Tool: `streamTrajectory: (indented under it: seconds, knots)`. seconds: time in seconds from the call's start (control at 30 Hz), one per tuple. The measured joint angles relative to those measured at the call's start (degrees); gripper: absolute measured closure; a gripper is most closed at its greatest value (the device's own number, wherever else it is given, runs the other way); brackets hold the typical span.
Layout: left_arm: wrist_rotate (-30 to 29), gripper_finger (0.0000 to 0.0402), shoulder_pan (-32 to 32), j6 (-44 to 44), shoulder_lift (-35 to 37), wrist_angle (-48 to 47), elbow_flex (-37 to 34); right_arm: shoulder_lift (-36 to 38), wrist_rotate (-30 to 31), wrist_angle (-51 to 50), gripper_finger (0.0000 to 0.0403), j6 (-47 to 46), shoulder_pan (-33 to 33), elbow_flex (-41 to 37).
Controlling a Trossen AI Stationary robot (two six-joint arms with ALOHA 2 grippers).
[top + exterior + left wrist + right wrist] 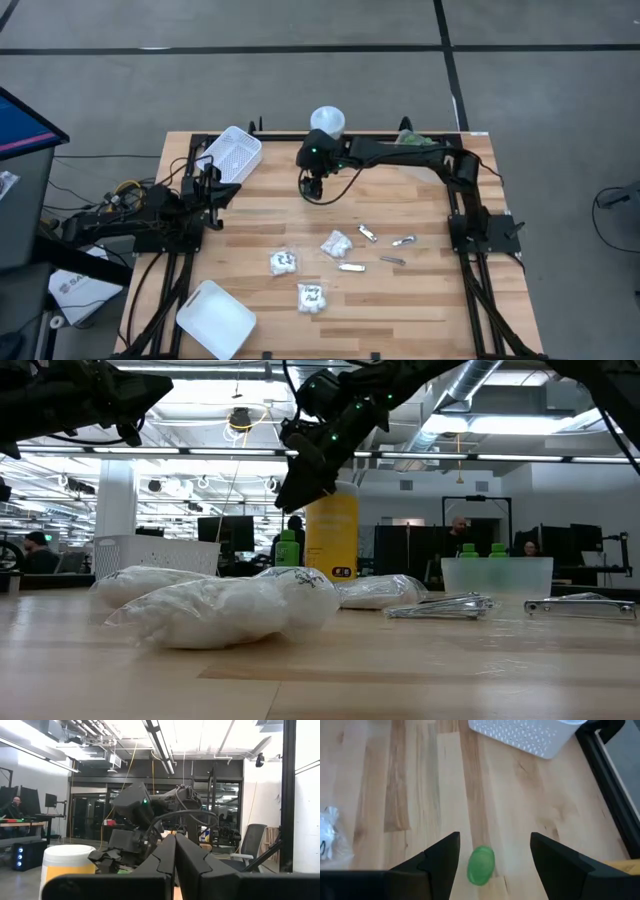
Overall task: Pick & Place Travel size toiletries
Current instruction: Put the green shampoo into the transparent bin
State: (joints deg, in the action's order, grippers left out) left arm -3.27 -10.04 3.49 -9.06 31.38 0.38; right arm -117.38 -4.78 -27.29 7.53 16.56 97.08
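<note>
No text could be read with certainty. The white plastic packets [312, 297] near the front of the light wooden table [400, 300] carried dark print, too small to make out. The tall yellow jar [331, 536] behind them bore a small dark label, also illegible.

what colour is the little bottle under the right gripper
Green, clearest in the right wrist view.

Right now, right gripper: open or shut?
Open. In the right wrist view the right gripper has its two dark fingers spread wide, with a green bottle standing on the table between them, ungripped.
</note>
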Motion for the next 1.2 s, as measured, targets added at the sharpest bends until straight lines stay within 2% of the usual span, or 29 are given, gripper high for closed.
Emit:
streamTrajectory:
  seconds: [0.5, 0.7, 0.9, 1.2]
  knots:
    - [-0.2, 0.0401, 0.0, 0.0, 0.0, 0.0, 0.0, -0.1, 0.1, 2.1, 0.0168, 0.0, -0.4, -2.1]
    - [-0.2, 0.0401, 0.0, 0.0, 0.0, 0.0, 0.0, -3.8, 0.1, 3.3, 0.0168, -0.3, -0.9, -2.0]
    - [0.0, 0.0401, 0.0, 0.0, -0.7, 0.2, 0.0, -3.6, 0.4, 3.3, 0.017, -1.0, -0.6, -1.9]
    - [0.0, 0.0401, 0.0, 0.0, -0.9, 0.2, 0.0, -3.6, 0.3, 1.7, 0.0214, -1.1, -0.4, -1.9]
